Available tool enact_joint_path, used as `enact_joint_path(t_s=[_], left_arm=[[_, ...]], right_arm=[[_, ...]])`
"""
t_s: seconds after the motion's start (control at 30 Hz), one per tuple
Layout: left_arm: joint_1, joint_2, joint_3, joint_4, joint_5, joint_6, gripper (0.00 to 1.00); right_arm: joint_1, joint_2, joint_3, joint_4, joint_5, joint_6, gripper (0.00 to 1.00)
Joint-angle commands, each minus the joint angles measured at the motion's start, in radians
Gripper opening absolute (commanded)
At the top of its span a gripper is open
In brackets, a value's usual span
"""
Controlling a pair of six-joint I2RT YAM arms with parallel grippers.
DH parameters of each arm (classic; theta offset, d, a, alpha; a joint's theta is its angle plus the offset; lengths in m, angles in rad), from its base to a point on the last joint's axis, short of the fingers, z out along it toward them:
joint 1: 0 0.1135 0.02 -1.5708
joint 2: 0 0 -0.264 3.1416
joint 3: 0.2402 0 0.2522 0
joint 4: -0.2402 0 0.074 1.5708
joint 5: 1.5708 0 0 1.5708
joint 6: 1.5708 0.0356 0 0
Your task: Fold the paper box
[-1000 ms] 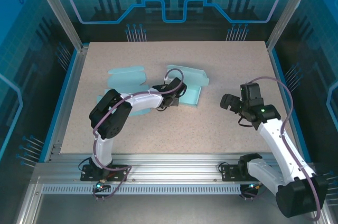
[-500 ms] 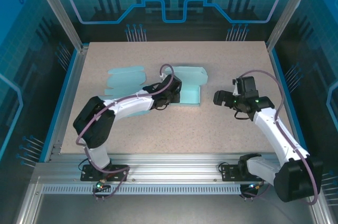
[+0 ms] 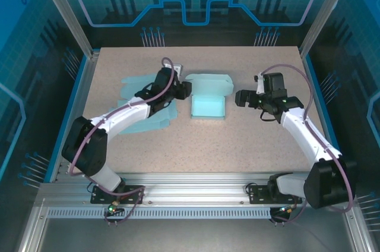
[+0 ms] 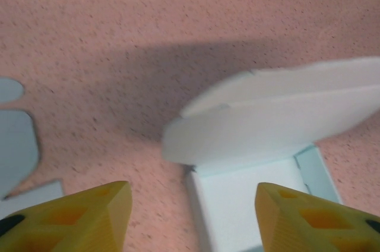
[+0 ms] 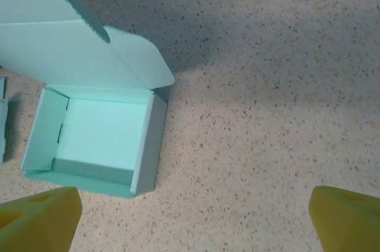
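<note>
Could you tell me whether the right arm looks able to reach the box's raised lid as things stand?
Probably yes. The right gripper is open just right of the box, only bare table between them, and the lid stands raised at its far edge. The left gripper is on the opposite side.

Matt mint paper box (image 5: 95, 136), speckled grainy tabletop (image 5: 267, 85), smooth yellow plastic jaws, brushed aluminium frame (image 3: 196, 183)

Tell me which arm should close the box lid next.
Right, probably. The left gripper is lifting away from the box, with the raised lid straight ahead between its open jaws. The right gripper, also open, is moving in toward the box, which lies off-centre in its wrist view.
</note>
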Motion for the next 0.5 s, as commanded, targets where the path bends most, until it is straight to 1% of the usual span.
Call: enact_joint_path(t_s=[0.0, 0.07, 0.2, 0.3, 0.47], left_arm=[[0.072, 0.056, -0.003, 0.098, 0.2, 0.131, 0.62], [0.094, 0.093, 0.017, 0.103, 0.27, 0.16, 0.64], [0.113, 0.163, 0.046, 0.125, 0.323, 0.199, 0.64], [0.115, 0.2, 0.066, 0.126, 0.324, 0.235, 0.64], [0.123, 0.251, 0.116, 0.104, 0.336, 0.255, 0.64]], right_arm=[[0.001, 0.058, 0.05, 0.079, -0.045, -0.056, 0.97], [0.0, 0.105, 0.071, 0.102, -0.06, -0.07, 0.95], [0.0, 0.196, 0.107, 0.152, -0.086, -0.102, 0.91], [-0.001, 0.269, 0.148, 0.176, -0.11, -0.13, 0.88], [-0.002, 0.361, 0.204, 0.21, -0.172, -0.154, 0.87]])
